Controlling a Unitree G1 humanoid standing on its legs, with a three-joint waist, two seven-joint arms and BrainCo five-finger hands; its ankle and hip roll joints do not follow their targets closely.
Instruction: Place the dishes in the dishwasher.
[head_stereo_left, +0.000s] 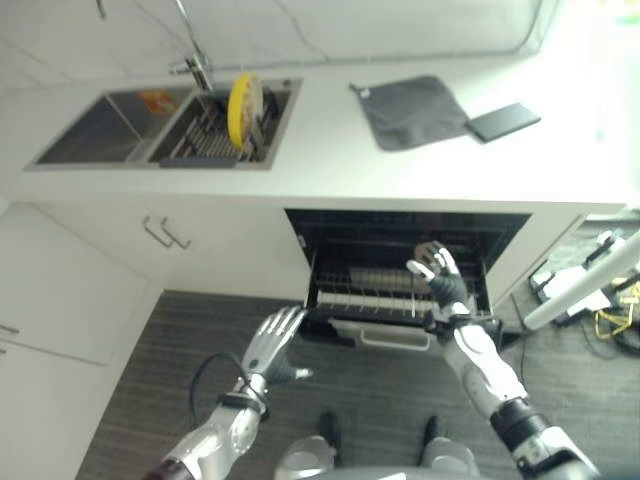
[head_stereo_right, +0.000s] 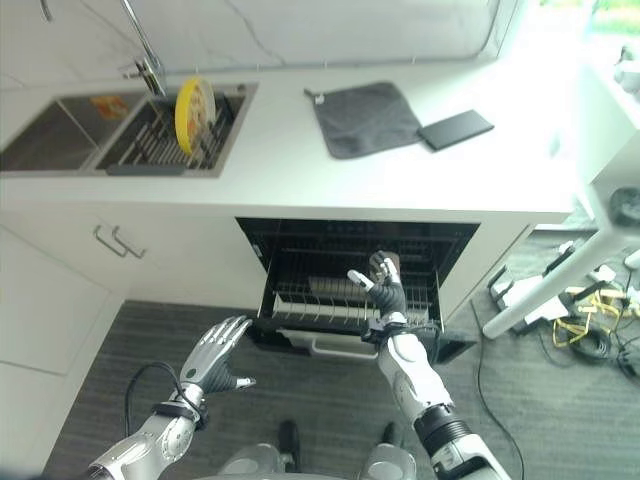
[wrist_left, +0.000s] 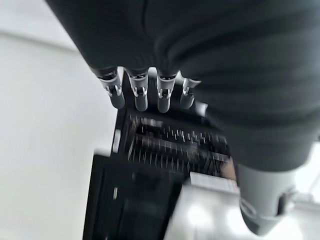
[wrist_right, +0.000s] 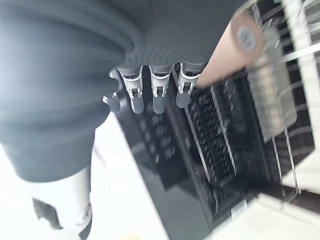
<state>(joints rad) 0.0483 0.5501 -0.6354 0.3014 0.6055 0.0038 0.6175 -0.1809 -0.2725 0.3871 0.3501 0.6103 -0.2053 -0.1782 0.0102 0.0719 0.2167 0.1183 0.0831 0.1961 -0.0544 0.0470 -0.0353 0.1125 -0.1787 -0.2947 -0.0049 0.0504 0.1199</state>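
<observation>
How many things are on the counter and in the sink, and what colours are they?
Yellow: 1, the plate standing in the sink rack
Grey: 1, the cloth on the counter
Black: 1, the flat slab beside the cloth
Orange: 1, a small thing in the left basin, too unclear to name
Total: 4

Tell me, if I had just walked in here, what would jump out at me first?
Probably the bright yellow plate standing on edge in the sink rack, the one vivid thing on the pale counter. Below it the open dishwasher gapes dark, its rack pulled out, with the right hand raised over it. The left hand hangs open above the floor, holding nothing.
</observation>
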